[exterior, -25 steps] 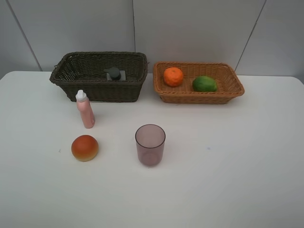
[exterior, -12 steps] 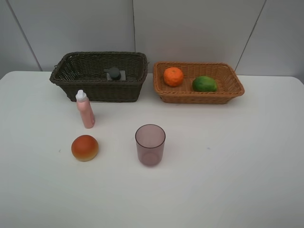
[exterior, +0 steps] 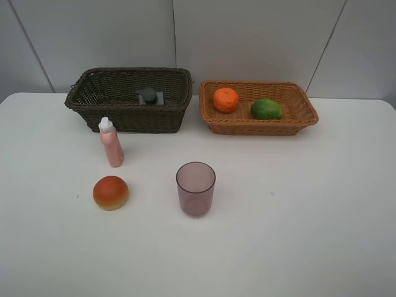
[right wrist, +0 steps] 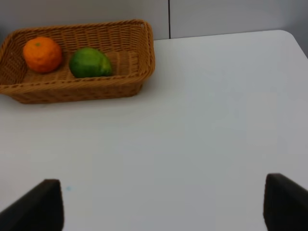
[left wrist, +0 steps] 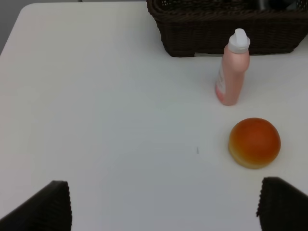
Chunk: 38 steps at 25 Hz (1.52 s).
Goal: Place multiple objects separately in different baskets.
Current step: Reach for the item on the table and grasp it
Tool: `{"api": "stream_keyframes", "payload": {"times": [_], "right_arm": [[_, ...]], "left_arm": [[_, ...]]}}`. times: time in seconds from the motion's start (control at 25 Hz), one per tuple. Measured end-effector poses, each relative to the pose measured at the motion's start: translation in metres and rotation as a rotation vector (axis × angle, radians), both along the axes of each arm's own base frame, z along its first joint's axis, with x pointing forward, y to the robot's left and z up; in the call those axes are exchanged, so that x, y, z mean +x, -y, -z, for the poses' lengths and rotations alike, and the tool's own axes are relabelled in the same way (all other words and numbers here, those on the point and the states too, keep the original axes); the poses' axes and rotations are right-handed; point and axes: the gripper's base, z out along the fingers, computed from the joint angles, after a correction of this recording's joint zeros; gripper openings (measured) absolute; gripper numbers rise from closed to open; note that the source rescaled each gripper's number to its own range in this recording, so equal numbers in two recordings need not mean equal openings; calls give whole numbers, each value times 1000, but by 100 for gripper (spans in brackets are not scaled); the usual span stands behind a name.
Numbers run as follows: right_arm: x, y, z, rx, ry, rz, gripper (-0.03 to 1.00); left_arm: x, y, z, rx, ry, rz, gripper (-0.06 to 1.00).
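Six objects, two baskets, one white table [exterior: 309,216]: where does each sit, read on the high view's clock with the purple cup [exterior: 195,189] at the centre? (Clerk)

Three objects on the table, three in baskets. One purple cup, upright, mouth up, long axis vertical. One pink bottle [exterior: 111,142] at 10 o'clock, standing, white cap up, long axis vertical. One bun [exterior: 111,192] at 9 o'clock, round, near the bottle on its 6 o'clock side. The bottle stands between the bun and the dark basket [exterior: 130,119], apart from both. (Checker)

And the baskets? (Clerk)

One dark basket, deep, at 11 o'clock, long axis 9 to 3. It holds one dark grey box [exterior: 149,96], lying toward the back wall; which way the box points cannot be told. One tan basket [exterior: 260,128], shallow, at 1 o'clock, same axis, just beside the dark one. It holds one orange [exterior: 226,99] toward its 9 o'clock end and one lime [exterior: 266,109] close beside it toward 3 o'clock, the lime's long axis 9 to 3. (Checker)

Grippers? (Clerk)

Two. The left gripper [left wrist: 166,207] has its jaws spread wide over bare table, with the bun and bottle ahead of it, neither touched. The right gripper [right wrist: 163,204] has its jaws apart over bare table, with the tan basket ahead. (Checker)
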Motion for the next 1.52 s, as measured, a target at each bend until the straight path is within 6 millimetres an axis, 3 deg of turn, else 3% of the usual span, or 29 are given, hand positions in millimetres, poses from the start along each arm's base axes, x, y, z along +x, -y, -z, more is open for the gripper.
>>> {"api": "stream_keyframes", "payload": {"times": [1.36, 1.52], "right_arm": [[0, 0, 0, 0, 0, 0, 84], [0, 0, 0, 0, 0, 0, 84]], "left_arm": [[0, 0, 0, 0, 3, 0, 100], [4, 0, -15, 0, 0, 0, 100]]}}
